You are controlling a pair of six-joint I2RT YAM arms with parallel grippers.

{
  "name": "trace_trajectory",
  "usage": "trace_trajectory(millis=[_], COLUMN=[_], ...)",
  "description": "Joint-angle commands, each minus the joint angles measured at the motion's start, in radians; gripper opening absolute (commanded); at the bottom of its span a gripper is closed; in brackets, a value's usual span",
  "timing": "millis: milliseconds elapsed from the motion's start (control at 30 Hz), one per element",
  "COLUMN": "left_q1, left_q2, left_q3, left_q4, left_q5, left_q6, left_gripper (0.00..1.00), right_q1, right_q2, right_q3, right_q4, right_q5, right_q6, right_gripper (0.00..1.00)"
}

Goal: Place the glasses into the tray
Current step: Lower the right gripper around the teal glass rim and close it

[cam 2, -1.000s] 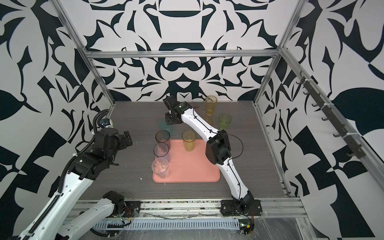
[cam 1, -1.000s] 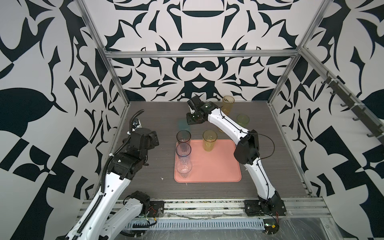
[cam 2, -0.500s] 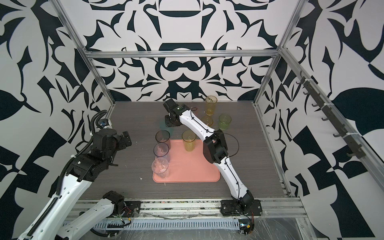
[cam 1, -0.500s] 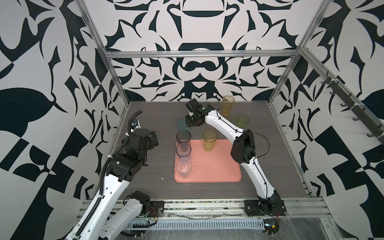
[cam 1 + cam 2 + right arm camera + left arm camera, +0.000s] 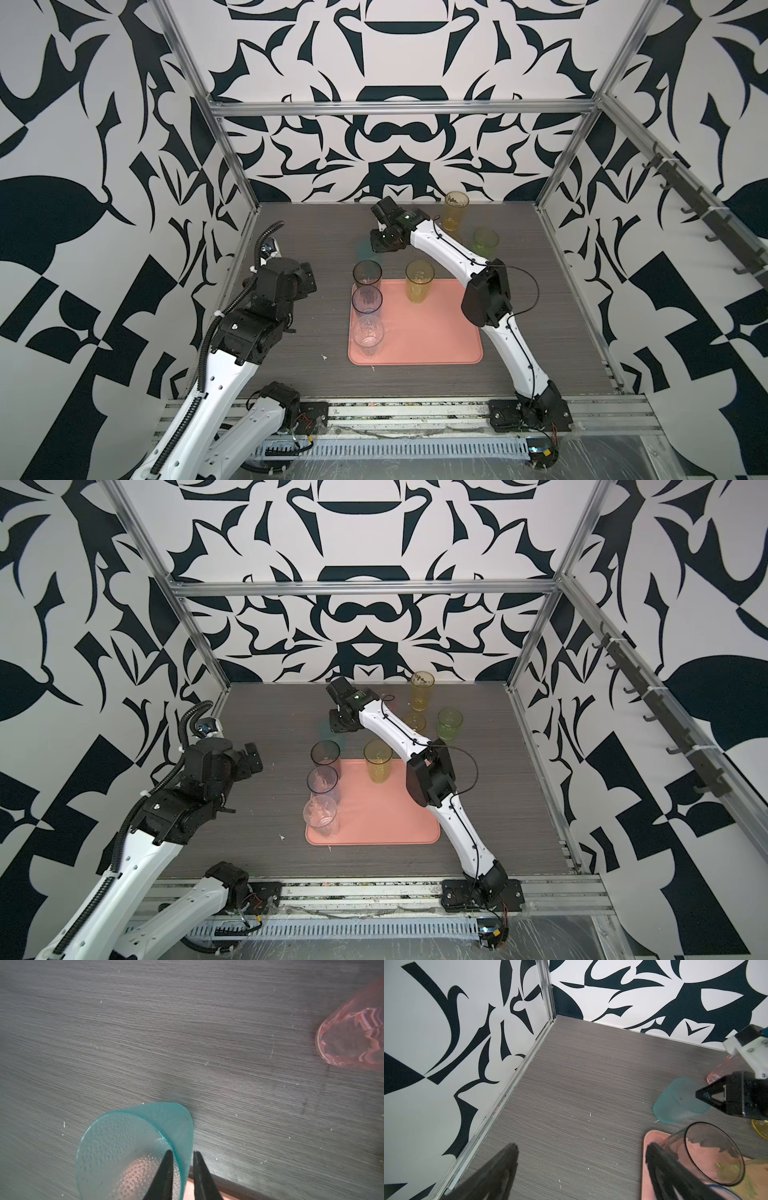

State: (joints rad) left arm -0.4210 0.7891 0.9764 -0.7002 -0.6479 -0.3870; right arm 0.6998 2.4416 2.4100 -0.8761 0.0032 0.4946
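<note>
Right fingers [image 5: 164,1172] each side of teal glass [image 5: 124,1147] wall, bottom of frame, can't tell if squeezing | left fingers [image 5: 500,1167] wide apart, empty

blurred pink tumbler [image 5: 353,1043], partly past the view's edge

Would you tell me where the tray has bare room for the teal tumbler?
The tray's right half is bare, from the amber tumbler at the far rim to the near rim, though the right arm's elbow hangs near its right edge. Its left edge is crowded by the grey tumbler, blue tumbler and clear tumbler.
</note>
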Motion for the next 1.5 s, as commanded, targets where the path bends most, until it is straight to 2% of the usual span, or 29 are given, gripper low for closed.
trace_trajectory(millis=[0,600,800,933,1333,1467], left_q1=[0.003,0.003,0.003,0.003,0.002,0.002], left_q2=[-0.014,-0.014,-0.014,-0.014,-0.016,-0.018], left_q3=[-0.004,-0.005,-0.005,-0.004,-0.007,-0.01], left_q4=[-0.022,-0.021,-0.02,-0.018,-0.018,-0.017], left_q5=[-0.007,-0.001,0.001,0.002,0.005,0.007], left_q6=[0.004,0.004,0.004,0.004,0.004,0.004], left_gripper=[1.0,0.99,1.0,0.99,0.99,1.0], right_q1=[0.001,0.001,0.001,0.001,0.001,0.001], right_q2=[-0.01,0.005,0.014,0.014,0.009,-0.015], right_q3=[0.046,0.044,0.059,0.06,0.067,0.068], right_q4=[0.023,0.026,0.015,0.013,0.01,0.0], right_q5=[0.003,0.004,-0.001,-0.002,0.004,0.014], right_q6=[0.001,0.012,0.01,0.012,0.013,0.008], right_gripper=[0.21,0.12,0.18,0.19,0.01,0.0])
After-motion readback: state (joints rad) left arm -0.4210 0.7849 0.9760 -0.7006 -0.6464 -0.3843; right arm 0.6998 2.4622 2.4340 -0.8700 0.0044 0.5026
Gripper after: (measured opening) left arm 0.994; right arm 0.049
